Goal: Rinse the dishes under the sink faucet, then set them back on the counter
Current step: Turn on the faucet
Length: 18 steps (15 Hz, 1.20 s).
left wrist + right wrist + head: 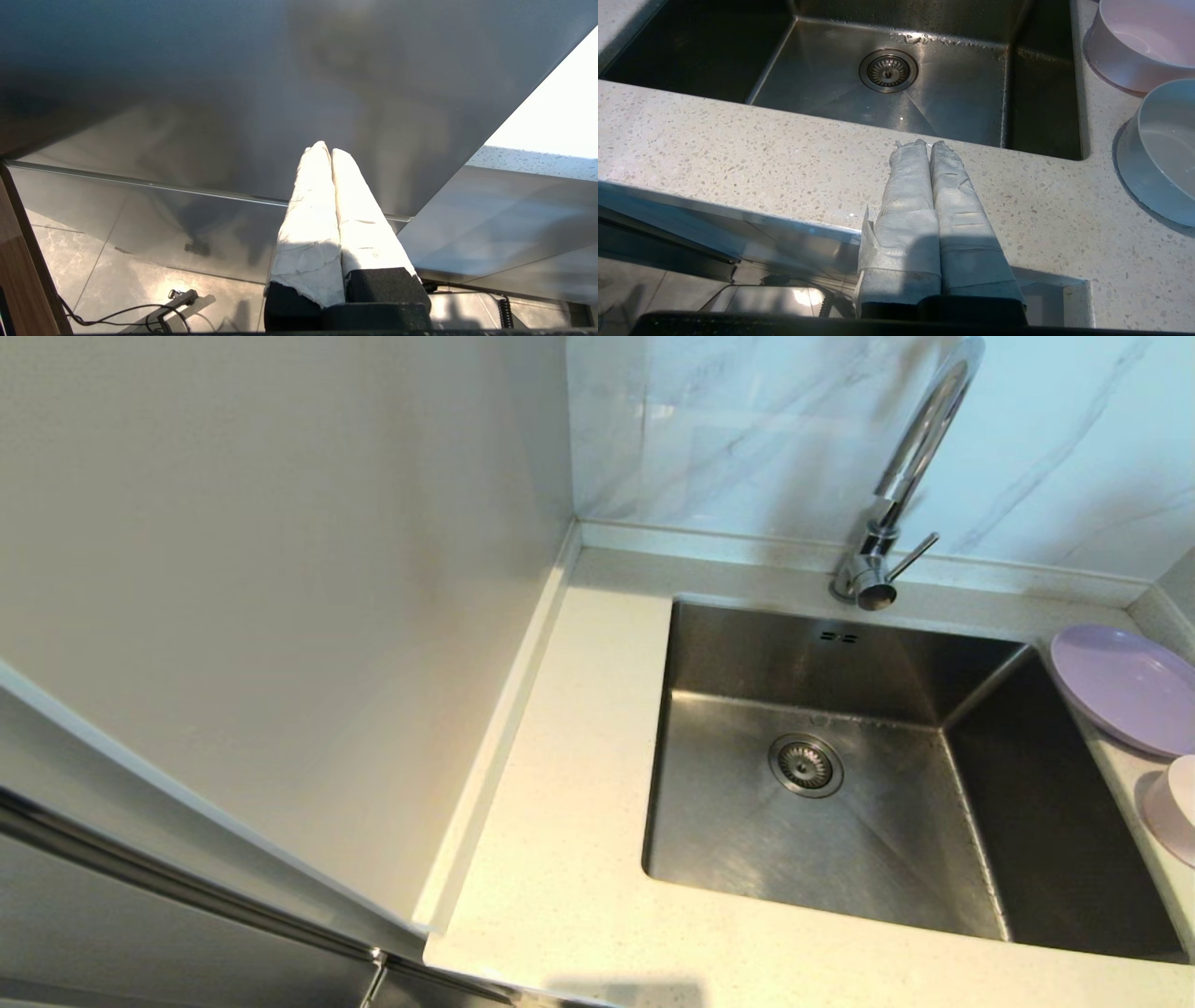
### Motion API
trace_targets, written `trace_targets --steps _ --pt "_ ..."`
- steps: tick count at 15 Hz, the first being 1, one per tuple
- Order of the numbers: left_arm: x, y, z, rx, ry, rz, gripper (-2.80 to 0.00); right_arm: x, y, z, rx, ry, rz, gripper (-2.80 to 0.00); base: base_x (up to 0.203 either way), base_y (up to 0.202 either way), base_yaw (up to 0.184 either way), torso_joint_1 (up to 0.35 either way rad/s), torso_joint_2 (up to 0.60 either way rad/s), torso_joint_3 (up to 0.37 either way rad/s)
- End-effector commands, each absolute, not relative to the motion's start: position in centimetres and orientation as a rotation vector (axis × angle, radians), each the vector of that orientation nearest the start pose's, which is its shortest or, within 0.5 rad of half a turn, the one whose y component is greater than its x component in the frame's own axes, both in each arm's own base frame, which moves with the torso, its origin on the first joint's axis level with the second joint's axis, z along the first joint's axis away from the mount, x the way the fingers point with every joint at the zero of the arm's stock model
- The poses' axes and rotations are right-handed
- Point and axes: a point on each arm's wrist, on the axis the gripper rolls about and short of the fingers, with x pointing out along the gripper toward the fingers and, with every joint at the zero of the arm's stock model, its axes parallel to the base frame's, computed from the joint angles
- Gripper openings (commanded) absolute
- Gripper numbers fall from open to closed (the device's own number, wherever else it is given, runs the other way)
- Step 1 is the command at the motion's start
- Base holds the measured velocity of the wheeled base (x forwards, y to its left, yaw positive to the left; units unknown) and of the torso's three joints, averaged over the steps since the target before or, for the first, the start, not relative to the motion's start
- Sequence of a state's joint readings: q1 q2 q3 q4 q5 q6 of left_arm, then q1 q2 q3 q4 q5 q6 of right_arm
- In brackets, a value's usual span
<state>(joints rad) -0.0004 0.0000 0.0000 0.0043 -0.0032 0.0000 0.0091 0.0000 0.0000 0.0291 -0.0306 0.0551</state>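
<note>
Pink bowl (1141, 44) lies well beyond right tool (928, 143)

The steel sink (896, 821) at centre right of the head view lies open, nothing inside. The tall tap (901, 476) arches over its far edge at top. A plate (1125, 686) and bowl (1178, 807) crowd the right-hand counter (560, 821); the left strip lies bare beside a wall.

1 plate (1125, 686), 2 bowls (1141, 44)
</note>
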Motion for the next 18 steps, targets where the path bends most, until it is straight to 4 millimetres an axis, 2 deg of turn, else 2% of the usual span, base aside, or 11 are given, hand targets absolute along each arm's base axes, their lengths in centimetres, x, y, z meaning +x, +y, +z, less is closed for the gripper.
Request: trace_targets --steps 1,18 --pt "-2.28 -0.01 7.50 0.000 0.005 -0.005 -2.80 -2.21 -0.09 7.00 0.054 0.039 -0.021 -2.80 0.000 0.000 0.000 0.000 0.00 0.000" --pt "-2.28 -0.01 7.50 0.000 0.005 -0.005 -2.80 -2.20 -0.09 7.02 0.050 0.040 -0.020 -2.80 0.000 0.000 0.000 0.000 0.00 0.000"
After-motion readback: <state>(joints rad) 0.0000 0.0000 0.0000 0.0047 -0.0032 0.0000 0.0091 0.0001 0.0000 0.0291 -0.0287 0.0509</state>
